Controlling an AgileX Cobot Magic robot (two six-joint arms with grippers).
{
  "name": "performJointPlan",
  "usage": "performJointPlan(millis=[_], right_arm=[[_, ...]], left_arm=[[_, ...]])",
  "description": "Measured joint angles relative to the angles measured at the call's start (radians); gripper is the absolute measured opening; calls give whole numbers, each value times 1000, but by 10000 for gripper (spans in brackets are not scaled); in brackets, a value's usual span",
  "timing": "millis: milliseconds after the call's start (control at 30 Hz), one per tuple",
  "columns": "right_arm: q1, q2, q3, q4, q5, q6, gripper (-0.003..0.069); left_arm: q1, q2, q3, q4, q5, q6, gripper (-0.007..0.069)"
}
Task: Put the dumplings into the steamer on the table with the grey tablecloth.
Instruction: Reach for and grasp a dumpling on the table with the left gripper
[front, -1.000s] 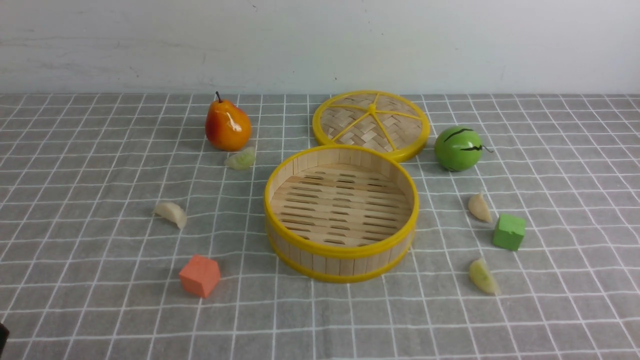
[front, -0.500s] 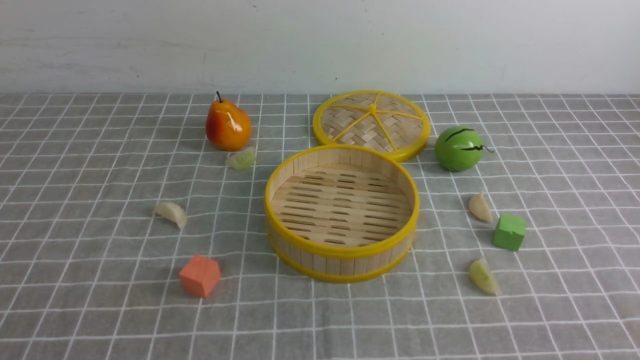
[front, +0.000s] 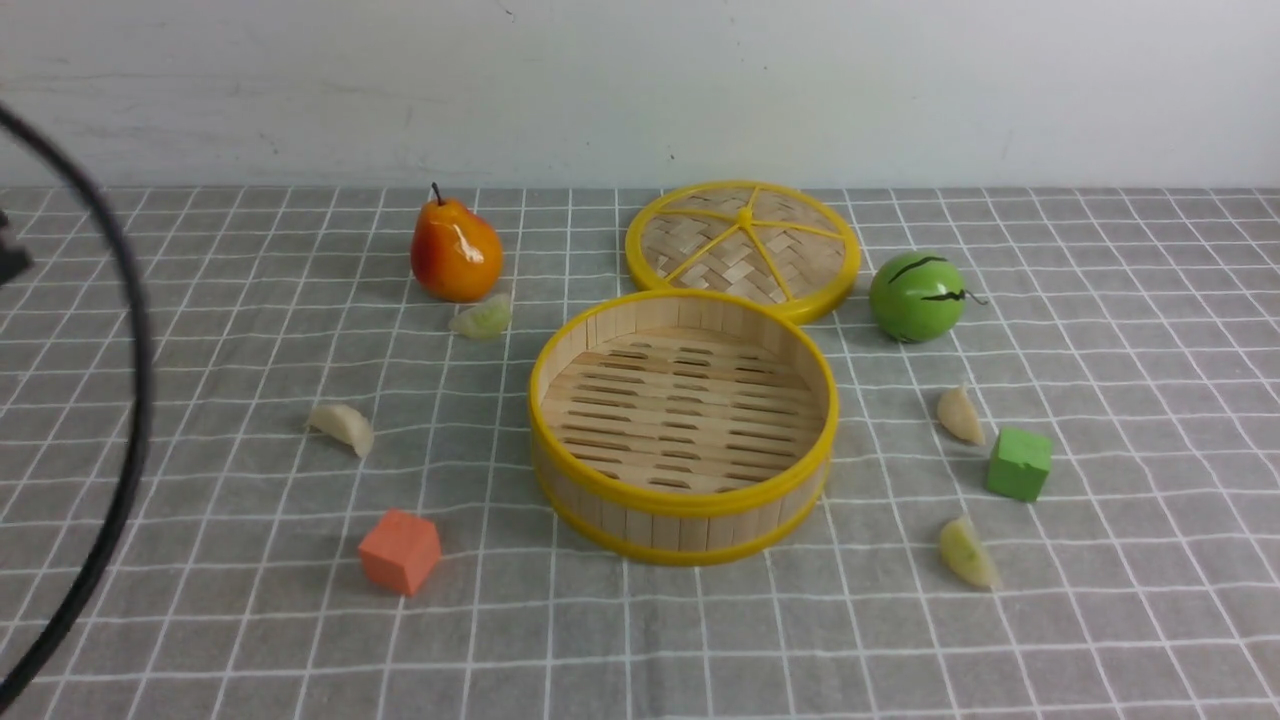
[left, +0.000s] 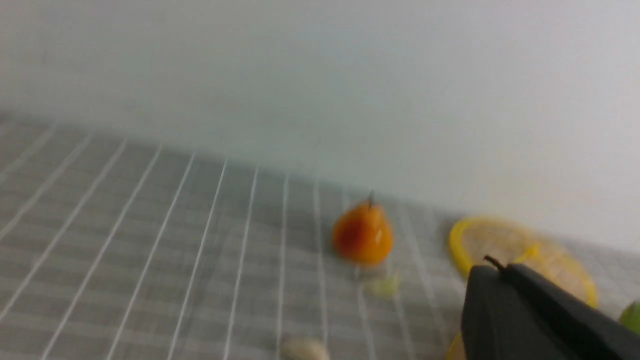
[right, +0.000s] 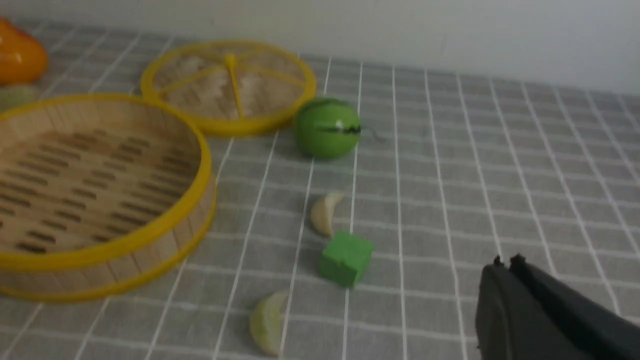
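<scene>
Presently, the left gripper (left: 494, 266) is narrow, its tips brought together, and the right gripper (right: 509, 264) is found in the same condition. Clock positions are read in the front view around the steamer (front: 684, 540), with twelve at the far side. The steamer stands upright on the grey tablecloth (front: 640, 640), its slatted floor exposed. All four dumplings lie outside it, on the cloth: the cream dumpling (front: 342, 427) at nine o'clock, the pale green dumpling (front: 484, 317) at ten, the second cream dumpling (front: 960, 416) at three and the yellow-green dumpling (front: 967, 553) at four.

Surrounding items are noted as follows. The pear (front: 456, 250) sits between ten and eleven, just beside and beyond the pale green dumpling. The woven lid (front: 715, 238) lies between twelve and one, its near edge partly hidden by the steamer's rim; whether the two touch cannot be determined. The striped green fruit (front: 916, 298) rests at two, near the lid. The green cube (front: 1019, 465) occupies a place just past three, close to the second cream dumpling. The orange cube (front: 400, 552) is at eight. A black cable (front: 139, 350), blurred, curves across the front view's nine-o'clock edge, obscuring a strip of cloth.
</scene>
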Motion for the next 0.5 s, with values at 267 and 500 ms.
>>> performJointPlan(millis=[267,500], right_arm=[[127,147,-78,12,384,-36,-19],[163,177,-69,13,251,-94,-19]], left_arm=[[-70,388,-402,-176,490,201,-14],[-74,729,-724,-427,639,449,-13]])
